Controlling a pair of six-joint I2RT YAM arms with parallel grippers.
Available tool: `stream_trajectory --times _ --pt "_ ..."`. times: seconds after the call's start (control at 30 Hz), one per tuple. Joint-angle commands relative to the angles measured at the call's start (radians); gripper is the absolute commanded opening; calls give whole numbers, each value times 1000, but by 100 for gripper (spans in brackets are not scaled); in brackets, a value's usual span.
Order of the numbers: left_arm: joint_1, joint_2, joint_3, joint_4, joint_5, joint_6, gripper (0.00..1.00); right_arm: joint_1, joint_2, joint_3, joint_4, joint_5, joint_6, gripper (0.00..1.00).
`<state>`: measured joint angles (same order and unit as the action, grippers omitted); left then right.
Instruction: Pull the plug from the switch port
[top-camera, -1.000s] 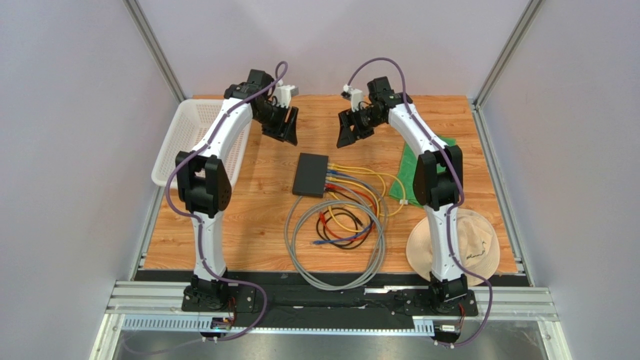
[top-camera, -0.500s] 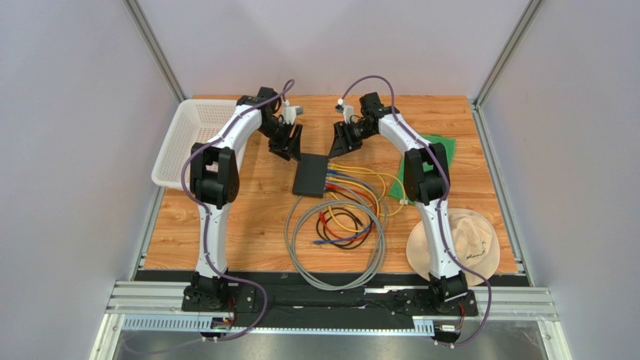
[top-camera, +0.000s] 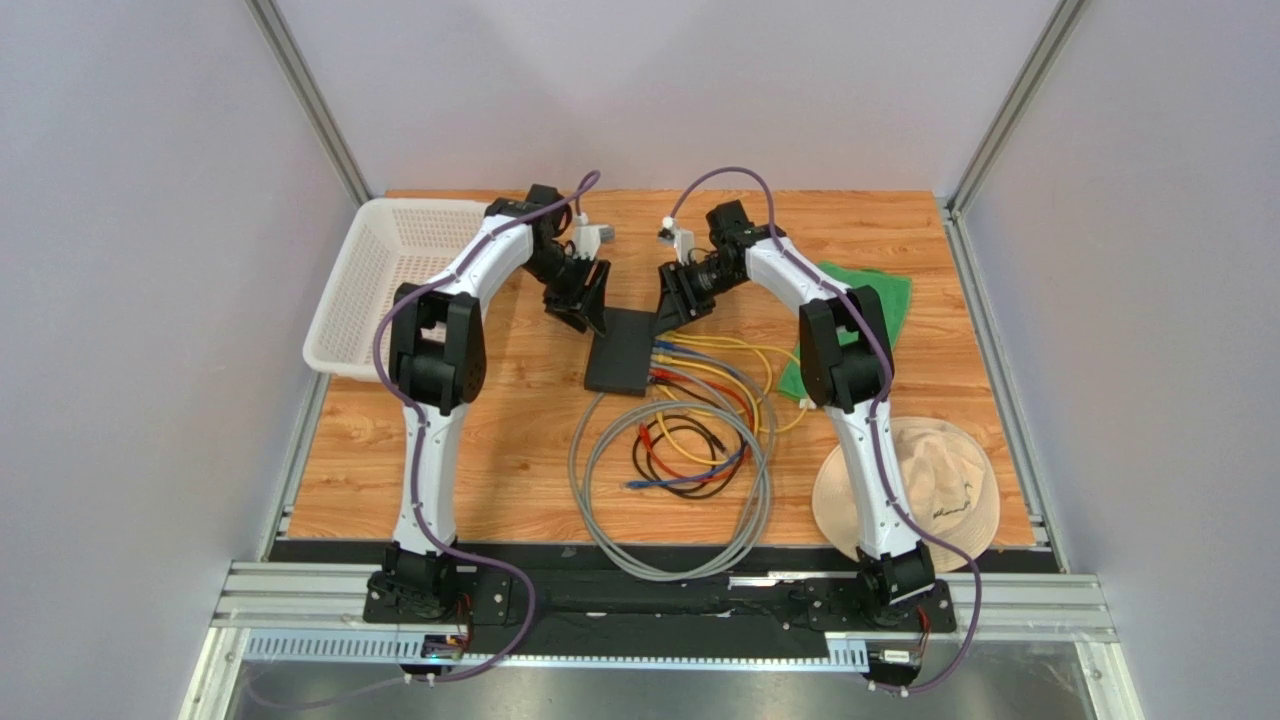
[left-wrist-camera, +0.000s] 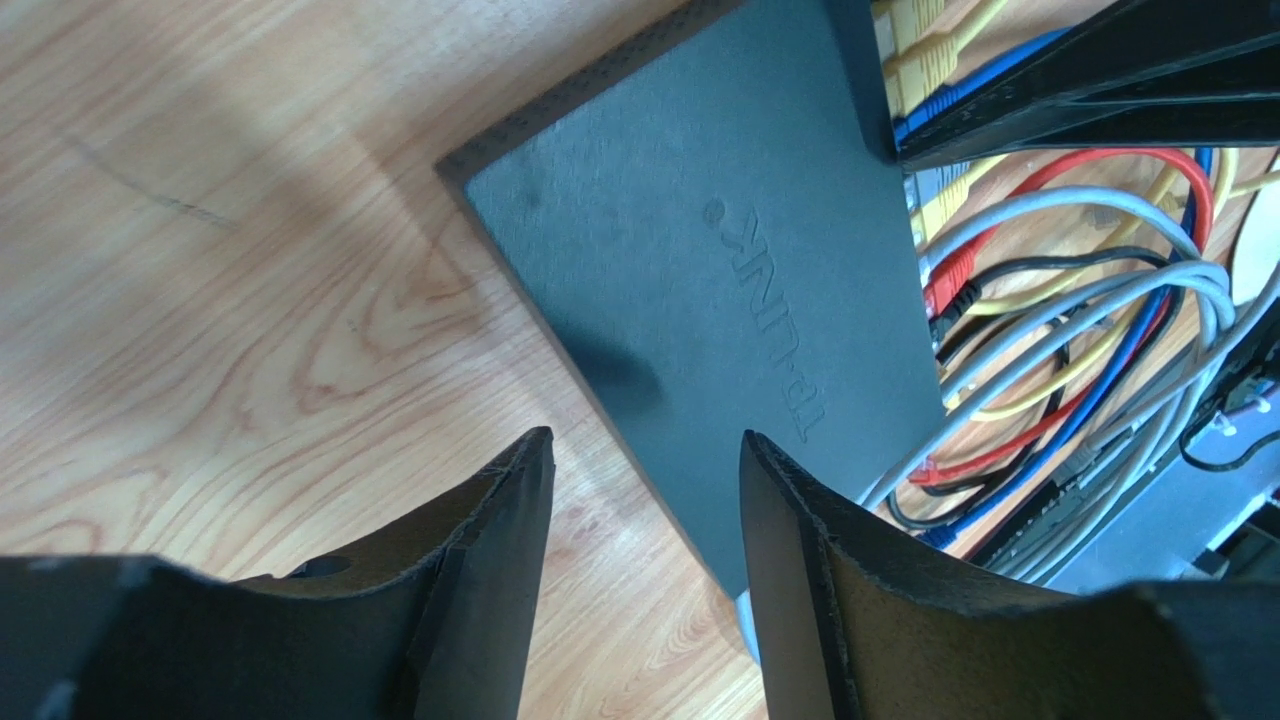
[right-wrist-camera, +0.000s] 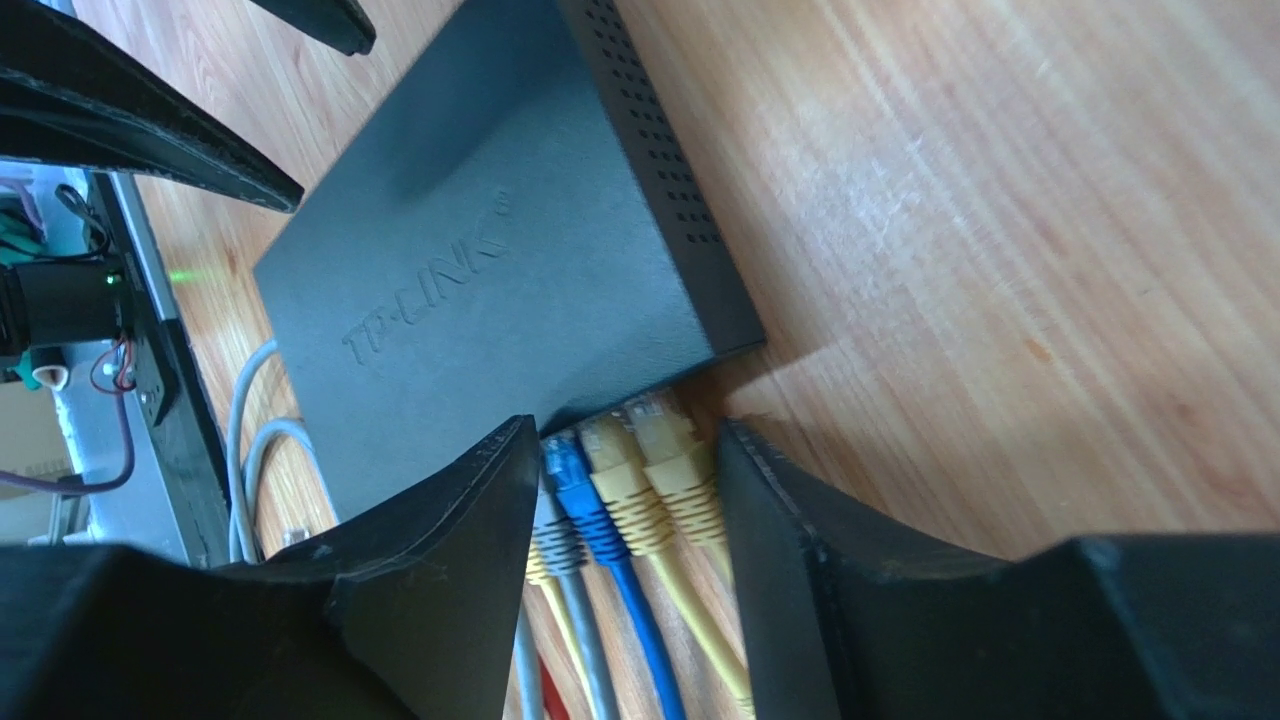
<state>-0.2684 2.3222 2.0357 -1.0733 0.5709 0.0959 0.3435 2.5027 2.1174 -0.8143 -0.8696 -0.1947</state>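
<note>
The switch (top-camera: 621, 350) is a flat matte-black box on the wooden table, its ports facing right with several cables plugged in. It also shows in the left wrist view (left-wrist-camera: 706, 285) and the right wrist view (right-wrist-camera: 481, 285). My left gripper (top-camera: 580, 305) is open, low over the switch's far left corner (left-wrist-camera: 643, 450). My right gripper (top-camera: 670, 299) is open, and its fingers straddle the far plugs (right-wrist-camera: 628, 443): two yellow plugs (right-wrist-camera: 669, 450) and a blue plug (right-wrist-camera: 576, 483) lie between them, not gripped. A grey plug is partly hidden by the left finger.
Looped grey, blue, red, yellow and black cables (top-camera: 676, 450) lie in front of the switch. A white basket (top-camera: 376, 285) stands at the left, a green cloth (top-camera: 879, 300) at the right, a straw hat (top-camera: 939, 480) at the front right.
Both arms have swung inward and down from the back of the table to the switch. Both grippers now sit close over its far end, the right one over the plugs.
</note>
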Motion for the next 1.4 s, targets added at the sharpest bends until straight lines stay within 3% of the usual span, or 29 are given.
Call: stream_trajectory --times 0.0,0.23,0.4,0.6,0.77,1.0,1.37 --pt "-11 22 3 -27 6 31 57 9 -28 -60 -13 -28 -37 52" --pt "-12 8 1 -28 47 34 55 46 -102 -162 -16 50 -75 54" --pt "-9 -61 -14 -17 -9 25 58 42 -88 -102 -25 83 -69 56" --pt "-5 -147 -141 12 17 5 62 -3 -33 -37 -63 26 -72 57" --pt "-5 -116 -135 9 78 34 63 -23 -15 -82 -71 -49 -55 57" --pt "-28 -46 -95 3 58 45 62 -23 4 -80 -40 -69 -14 57" --pt "-66 32 -78 -1 -92 39 59 -15 31 -62 30 -9 72 56"
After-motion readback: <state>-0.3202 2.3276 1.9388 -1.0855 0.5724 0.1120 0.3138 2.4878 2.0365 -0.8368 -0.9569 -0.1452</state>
